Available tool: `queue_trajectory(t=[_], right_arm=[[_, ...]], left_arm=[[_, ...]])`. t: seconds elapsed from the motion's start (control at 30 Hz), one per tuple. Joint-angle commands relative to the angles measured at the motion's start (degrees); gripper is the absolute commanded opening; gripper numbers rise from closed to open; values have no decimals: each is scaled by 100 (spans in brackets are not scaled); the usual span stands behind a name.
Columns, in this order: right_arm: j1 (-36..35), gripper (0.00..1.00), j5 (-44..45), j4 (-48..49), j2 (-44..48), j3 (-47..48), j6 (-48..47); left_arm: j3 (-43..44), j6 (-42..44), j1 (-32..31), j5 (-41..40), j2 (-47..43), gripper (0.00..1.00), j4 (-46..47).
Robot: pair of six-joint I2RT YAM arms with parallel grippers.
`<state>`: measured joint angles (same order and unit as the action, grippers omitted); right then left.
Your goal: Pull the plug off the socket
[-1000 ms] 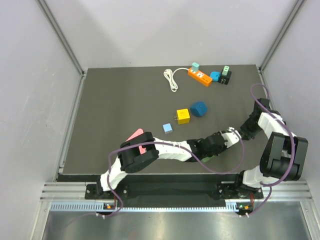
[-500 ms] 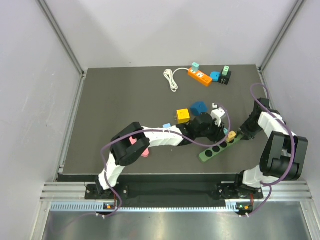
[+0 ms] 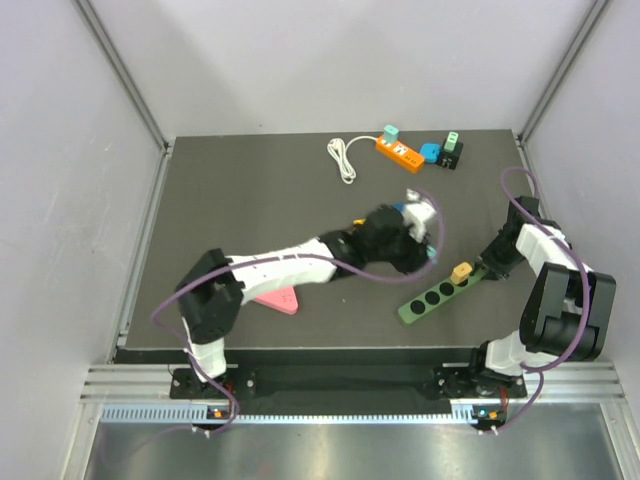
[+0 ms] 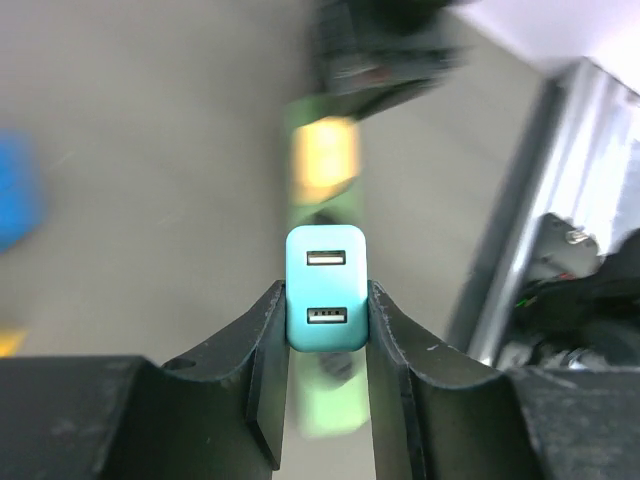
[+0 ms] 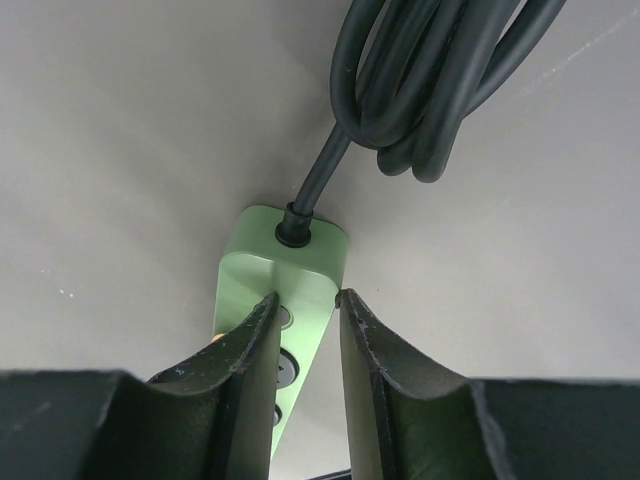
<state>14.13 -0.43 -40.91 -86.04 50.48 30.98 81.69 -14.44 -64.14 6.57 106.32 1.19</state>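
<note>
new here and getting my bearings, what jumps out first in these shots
The left end effector pinches a teal USB plug, its arm stretched across the dark table. Toward the right side, the right end effector clamps the cord end of a green power strip, with a yellow plug sitting on the strip.

On the left wrist I'm getting everything behind the plug (image 4: pixel 325 288) smeared. The strip (image 4: pixel 320 410) is running blurred beneath it, partly covered, a yellow blob (image 4: pixel 325 160) is sitting on it, and a blue patch (image 4: pixel 12 200) is being cut by the left edge. On the right wrist, the right fingers (image 5: pixel 245 360) are hiding the strip's sockets, and the cable (image 5: pixel 430 90) is running off the top.
</note>
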Motion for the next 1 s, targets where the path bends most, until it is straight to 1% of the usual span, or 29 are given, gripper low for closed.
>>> queue_trajectory(t=[0.0, 0.1, 0.2, 0.4, 0.5, 0.57, 0.63, 0.77, 0.8, 0.87, 0.9, 0.93, 0.97], right_arm=[[-42, 29, 385, 592, -704, -601, -101], [-42, 29, 359, 610, -695, -601, -110], [-42, 29, 350, 628, -713, -601, -119], [-42, 29, 333, 636, -686, -627, -136], [-42, 29, 333, 645, -677, -627, -145], [-51, 29, 315, 663, -677, -627, -145], [-42, 29, 315, 663, -686, -636, -145], [-42, 29, 298, 672, -677, -636, -163], [-42, 29, 306, 680, -686, -636, -163], [-51, 29, 306, 680, -686, -636, -154], [-42, 29, 298, 689, -686, -644, -163], [-42, 29, 298, 689, -686, -653, -163], [-51, 29, 306, 698, -686, -645, -163]], left_arm=[[-381, -376, 761, 1161, -586, 0, -918], [-733, -270, 1297, 1347, -850, 0, -1445], [-962, -121, 1657, 1452, -947, 0, -1779], [-1173, -322, 2273, 2059, -640, 0, -1903], [-1173, -411, 2379, 2033, -385, 0, -1886], [-1164, -428, 2397, 1875, -227, 0, -1851], [-1120, -402, 2432, 1595, -69, 3, -1824], [-910, -341, 2511, 1541, 274, 3, -1947], [-857, -323, 2512, 1480, 318, 5, -1965], [-839, -323, 2512, 1304, 319, 16, -1956], [-865, -314, 2512, 1260, 301, 19, -1947], [-874, -314, 2512, 1198, 249, 28, -1947], [-892, -314, 2512, 1085, 214, 32, -1930]])
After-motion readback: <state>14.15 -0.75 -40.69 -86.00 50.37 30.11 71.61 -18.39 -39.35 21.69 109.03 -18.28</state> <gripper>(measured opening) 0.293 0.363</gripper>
